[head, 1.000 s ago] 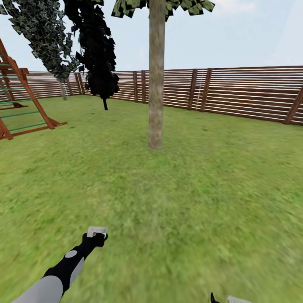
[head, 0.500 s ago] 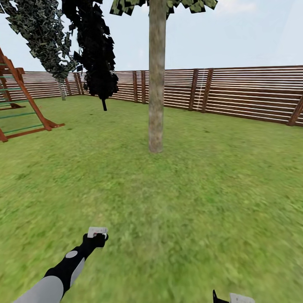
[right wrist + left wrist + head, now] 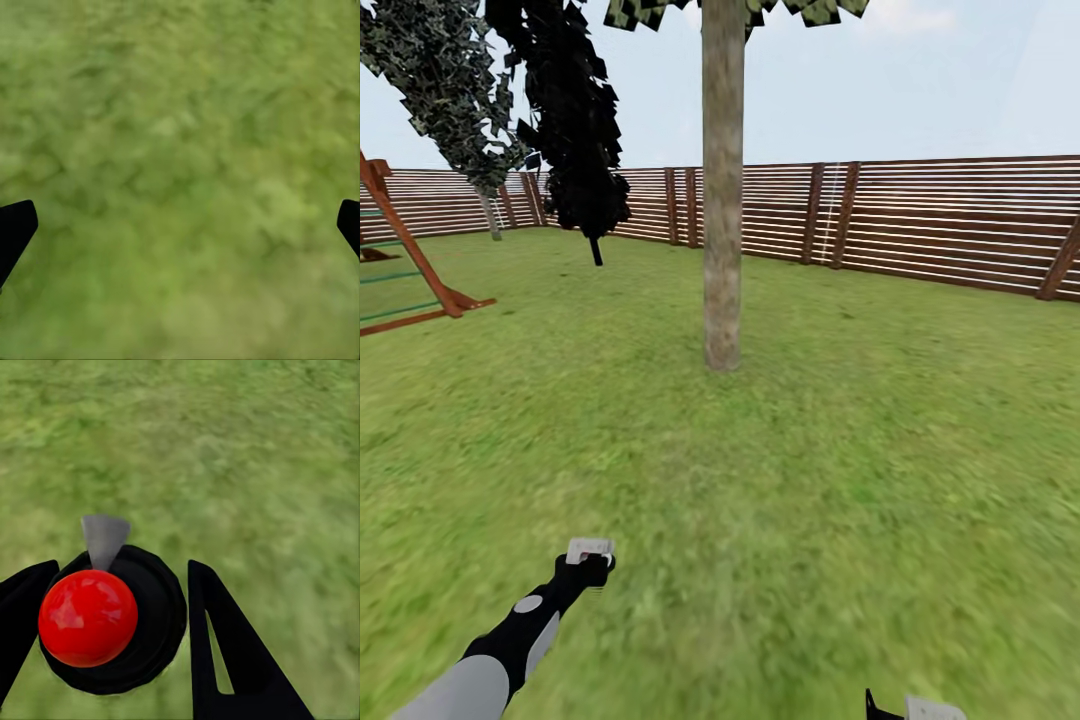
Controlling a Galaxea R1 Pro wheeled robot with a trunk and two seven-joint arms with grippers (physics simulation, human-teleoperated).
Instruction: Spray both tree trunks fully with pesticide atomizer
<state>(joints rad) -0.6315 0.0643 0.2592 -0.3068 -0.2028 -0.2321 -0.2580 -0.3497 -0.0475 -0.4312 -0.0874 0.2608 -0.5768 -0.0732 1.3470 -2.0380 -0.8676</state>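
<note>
Lawn [image 3: 840, 450] open ahead | tree [image 3: 722, 200] mid | fence [image 3: 950, 222] behind

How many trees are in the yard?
3. A thick bare-trunked tree stands mid-lawn, a black skinny-stemmed tree is by the fence, and a leafy tree is in the far left corner. More may be hidden.

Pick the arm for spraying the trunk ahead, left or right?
Left. The left gripper is shut on the pesticide atomizer, extended toward the tree trunk. The right gripper is open, empty over grass.

Tree [image 3: 722, 190] stands ahead on grass [image 3: 840, 450], fence [image 3: 920, 220] behind.
</note>
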